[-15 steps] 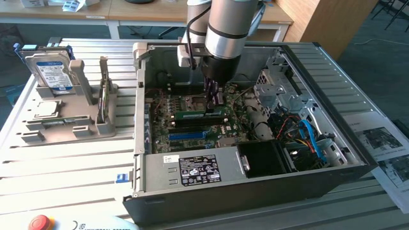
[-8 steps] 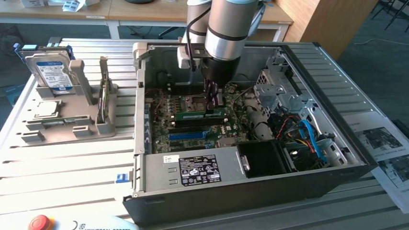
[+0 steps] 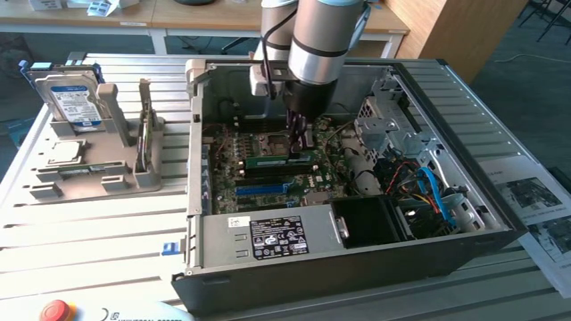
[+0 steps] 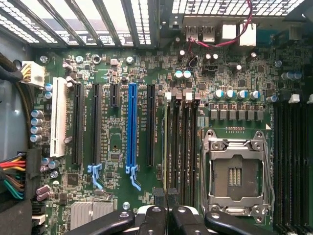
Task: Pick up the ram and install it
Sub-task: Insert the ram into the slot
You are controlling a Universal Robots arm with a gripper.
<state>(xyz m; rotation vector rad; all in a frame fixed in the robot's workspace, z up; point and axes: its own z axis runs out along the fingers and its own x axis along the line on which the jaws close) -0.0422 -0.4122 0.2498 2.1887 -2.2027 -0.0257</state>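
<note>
My tool [image 3: 301, 146] is down inside the open computer case [image 3: 499, 221], near the case's middle, and its two black fingers [image 4: 159, 200] are clenched together with barely a slit between them. In the wrist view the tips hang over the motherboard [image 4: 117, 68] on the case floor, above the ends of the long black memory slots [image 4: 182, 147].

The ram [image 3: 267, 160] is inside the case too. It is a thin green strip standing on edge on the board near the case's middle, with one end right under my tool. I cannot tell whether my fingertips touch its top edge or stop just above it. I cannot make the stick out among the slots in the wrist view.

Also inside the case are the empty CPU socket [image 4: 234, 171] with its metal frame, a blue expansion slot [image 4: 131, 127], and the grey power supply [image 3: 277, 237] against the case wall nearest the exterior camera.

Outside the case, on the exterior view's left of it, a grey holder [image 3: 98, 177] sits on the slatted counter [image 3: 89, 234]. It carries a hard drive [image 3: 76, 100] standing upright and a small square CPU chip [image 3: 63, 152] lying flat. Printed sheets [image 3: 535, 200] lie on the counter on the exterior view's right of the case.
</note>
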